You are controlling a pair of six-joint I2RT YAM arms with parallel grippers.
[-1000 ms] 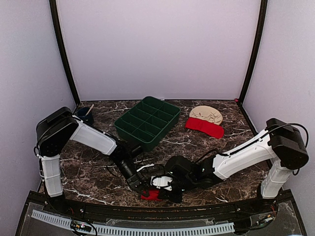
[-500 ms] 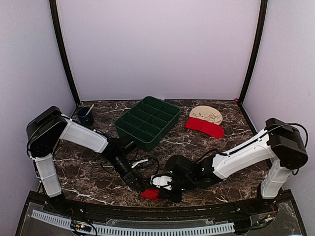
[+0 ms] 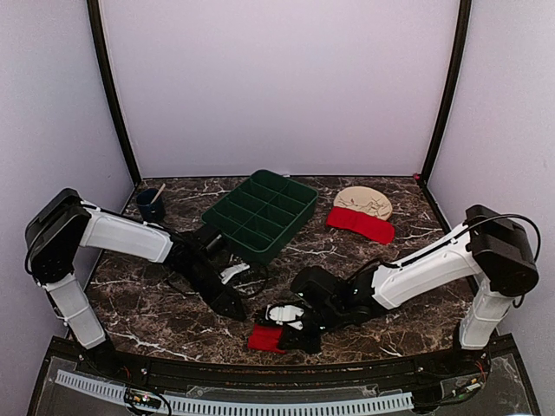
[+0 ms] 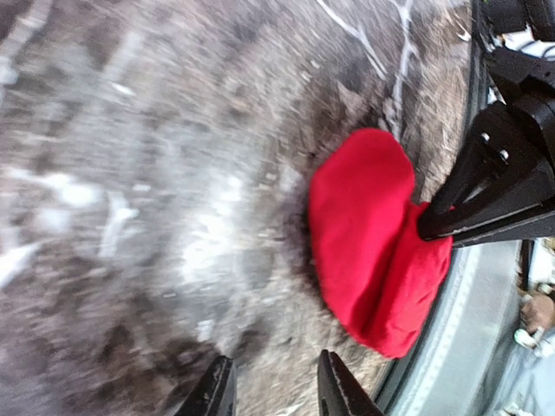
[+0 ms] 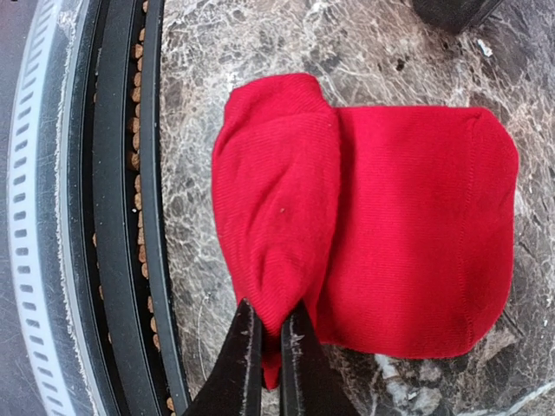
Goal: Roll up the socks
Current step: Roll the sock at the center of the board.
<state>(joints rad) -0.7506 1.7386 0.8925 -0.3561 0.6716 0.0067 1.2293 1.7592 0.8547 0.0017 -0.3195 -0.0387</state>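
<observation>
A bright red sock bundle (image 3: 265, 338) lies folded at the table's front edge; it also shows in the left wrist view (image 4: 368, 247) and the right wrist view (image 5: 399, 225). My right gripper (image 3: 288, 333) is shut, pinching the bundle's raised fold (image 5: 277, 234) between its fingertips (image 5: 269, 351). My left gripper (image 3: 232, 308) is open and empty, a short way left of the bundle, with bare table between its fingers (image 4: 273, 394). A second red sock (image 3: 360, 224) lies flat at the back right.
A green compartment tray (image 3: 260, 212) stands at the back centre. A dark blue cup (image 3: 150, 204) with a stick stands at the back left. A tan cloth item (image 3: 364, 202) lies beside the far sock. The black front rail (image 5: 113, 217) runs right next to the bundle.
My left gripper has drawn back to the left, away from the red bundle, and the left arm has swung outward. My right gripper has kept its hold on the bundle.
</observation>
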